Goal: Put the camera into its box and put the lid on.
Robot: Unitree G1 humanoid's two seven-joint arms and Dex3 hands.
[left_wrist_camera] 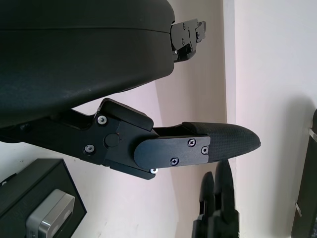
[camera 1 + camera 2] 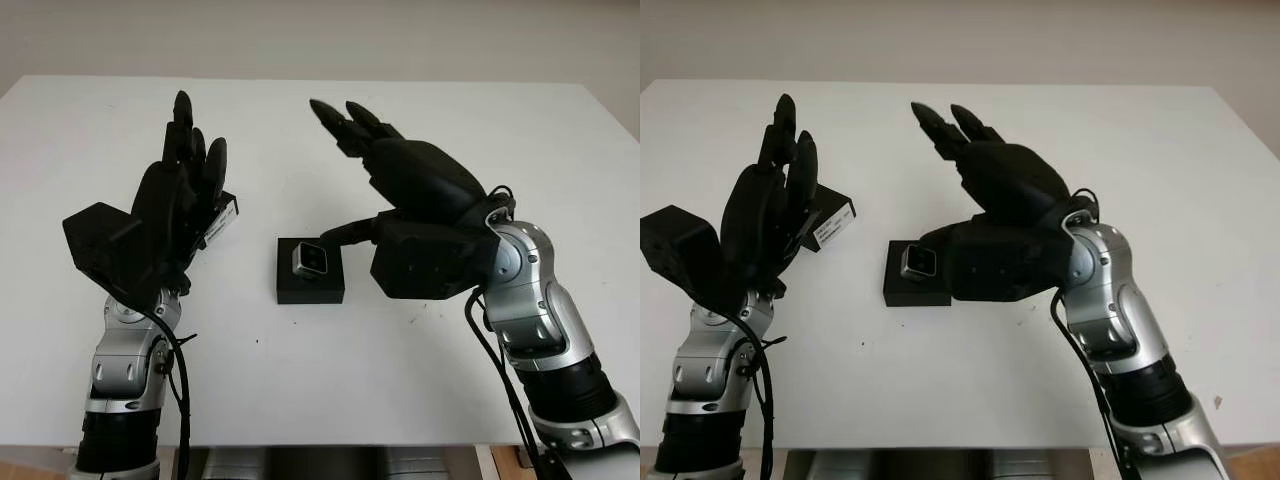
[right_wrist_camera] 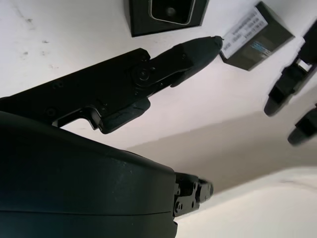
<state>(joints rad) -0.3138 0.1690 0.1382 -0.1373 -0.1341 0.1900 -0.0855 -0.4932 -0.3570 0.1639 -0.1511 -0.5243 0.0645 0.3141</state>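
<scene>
1. Near the middle of the white table (image 2: 420, 380), a little toward its front edge, the black box (image 2: 310, 271) is sitting open-topped, with no lid on it.
2. Inside that box the camera (image 2: 311, 260) is lying, a small silver-framed body with a dark face turned upward.
3. Toward the table's left side, the lid (image 2: 829, 222) is lying flat on the surface, a black piece with a white label along one end; it is sitting well apart from the box and is partly hidden behind the left hand.
4. Above the left part of the table the left hand (image 2: 180, 195) is hovering, open and holding nothing, its fingers (image 2: 184, 125) pointing toward the far edge.
5. Above the box's right side the right hand (image 2: 415, 175) is hovering, also open and holding nothing, its fingers (image 2: 345, 120) reaching toward the far edge.
6. From the right wrist view, the right hand's thumb (image 3: 190, 49) is pointing toward the gap between the box (image 3: 166, 15) and the labelled lid (image 3: 255, 37), touching neither.
</scene>
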